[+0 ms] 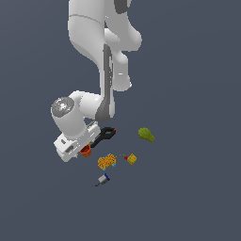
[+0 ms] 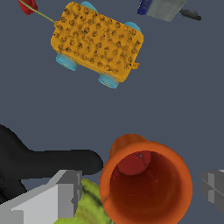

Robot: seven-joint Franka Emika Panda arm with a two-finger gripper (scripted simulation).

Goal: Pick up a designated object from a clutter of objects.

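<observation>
dark grey floor [image 1: 197, 197] with orange cup [image 1: 85, 150], black clamp [image 1: 106, 134], speckled box [image 1: 107, 161], yellow cube [image 1: 132, 159], marker [image 1: 102, 179]

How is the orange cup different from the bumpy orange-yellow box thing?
The orange cup is round, smooth and hollow, open toward the wrist camera; the speckled box is blocky and covered in dark dots. The cup is a deeper orange-red, the box yellower, with pale blue round bits at its corners. The cup sits between the gripper fingers; the box lies apart from them. Both rest on the same dark floor.
</observation>
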